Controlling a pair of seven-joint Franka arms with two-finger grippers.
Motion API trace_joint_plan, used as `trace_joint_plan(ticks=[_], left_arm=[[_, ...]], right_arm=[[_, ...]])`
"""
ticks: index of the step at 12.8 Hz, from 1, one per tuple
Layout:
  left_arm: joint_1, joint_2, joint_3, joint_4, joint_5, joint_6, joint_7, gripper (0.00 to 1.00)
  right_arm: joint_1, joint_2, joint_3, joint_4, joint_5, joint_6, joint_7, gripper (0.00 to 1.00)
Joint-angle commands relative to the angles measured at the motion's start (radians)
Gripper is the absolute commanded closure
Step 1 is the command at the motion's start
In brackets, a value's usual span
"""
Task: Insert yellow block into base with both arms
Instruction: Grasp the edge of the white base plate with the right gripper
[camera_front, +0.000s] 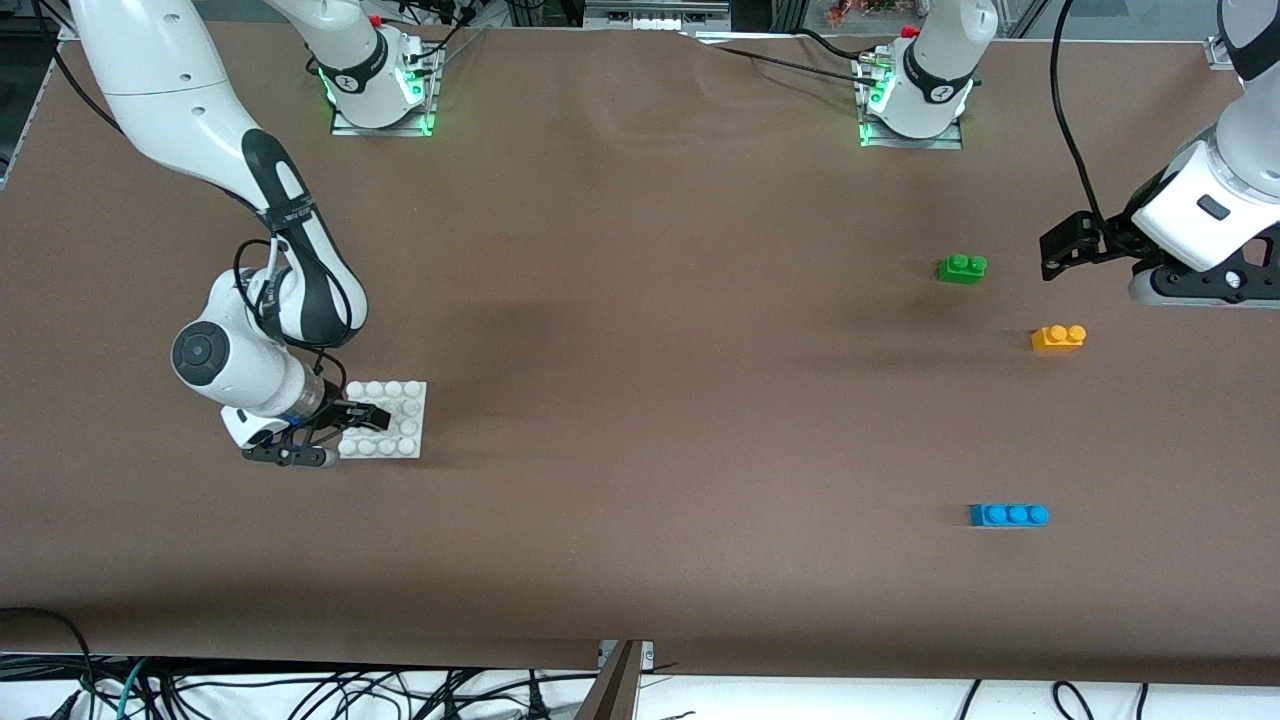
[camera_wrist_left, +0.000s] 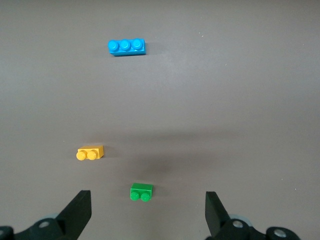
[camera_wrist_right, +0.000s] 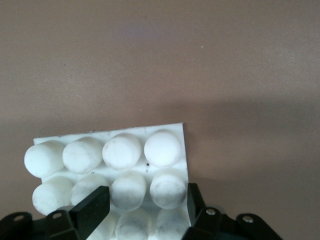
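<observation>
At the right arm's end we see the right gripper (camera_front: 362, 419) clamping the base (camera_front: 400, 393); the left gripper (camera_front: 1062, 246) hangs spread wide over bare table near the green brick (camera_front: 962, 268).

Brown worktop (camera_front: 640, 330): wide bare stretch between the two ends, nothing standing in it. Toward the left arm's end, small orange-yellow two-stud plastic brick (camera_front: 1057, 338) sits alone, open cloth all round. Green two-stud brick (camera_front: 962, 268) near it, farther from the front camera; long blue three-stud brick (camera_front: 1009, 515) well apart, nearer. At the right arm's end, right gripper (camera_front: 352, 418) crowds one edge of the flat white studded plastic plate (camera_front: 400, 415); remaining edges are free.
</observation>
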Motion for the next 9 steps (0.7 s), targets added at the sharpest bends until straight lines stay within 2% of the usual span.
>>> trace_joint_plan(ticks=[1, 9], left_arm=[[-0.004, 0.005, 0.002, 0.022, -0.009, -0.017, -0.009, 0.0], [-0.004, 0.005, 0.002, 0.022, -0.009, -0.019, -0.009, 0.0]], right_arm=[[0.014, 0.013, 0.013, -0.007, 0.021, 0.028, 0.008, 0.27], [0.063, 0.012, 0.026, -0.007, 0.046, 0.032, 0.088, 0.26]])
